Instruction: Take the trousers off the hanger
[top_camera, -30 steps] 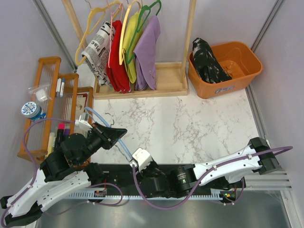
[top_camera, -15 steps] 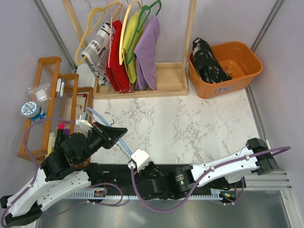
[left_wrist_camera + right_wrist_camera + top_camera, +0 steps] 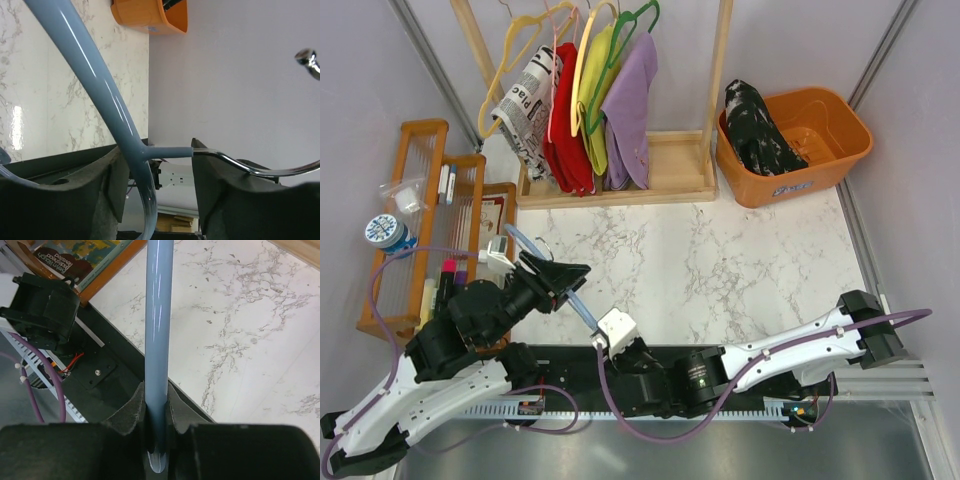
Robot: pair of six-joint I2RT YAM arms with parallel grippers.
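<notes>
Out past the left gripper's outer side, against the wall, stands a wooden shelf (image 3: 420, 180) holding small items. The left gripper (image 3: 575, 279) hangs well above the marble table (image 3: 720, 270), near its front edge, with its 2 jaws spread apart. In the left wrist view, the neck of the light-blue hanger (image 3: 582, 309) lies in the gap between the pads (image 3: 112, 190), at the point where the arms meet a short stub and the metal hook (image 3: 240, 165) begins. One arm runs close against 1 pad, though I cannot tell whether it touches, and the other pad stands clear of the stub. From that neck an arm of the hanger slants down to the right gripper (image 3: 601, 338), which sits just beside the left one, toward the arms' bases. It is clamped on the arm: the right wrist view shows the blue bar pinched between its 2 fingers with no gap on either side. Far ahead of both grippers, at the back of the table, a wooden clothes rail (image 3: 720, 70) carries 4 garments on coloured hangers. Well off to the right gripper's right and beyond it sits an orange bin (image 3: 830, 140). The trousers (image 3: 755, 125), black with white speckles, are slumped over the bin's far-left rim and down inside it, well apart from the hanger and both grippers.
</notes>
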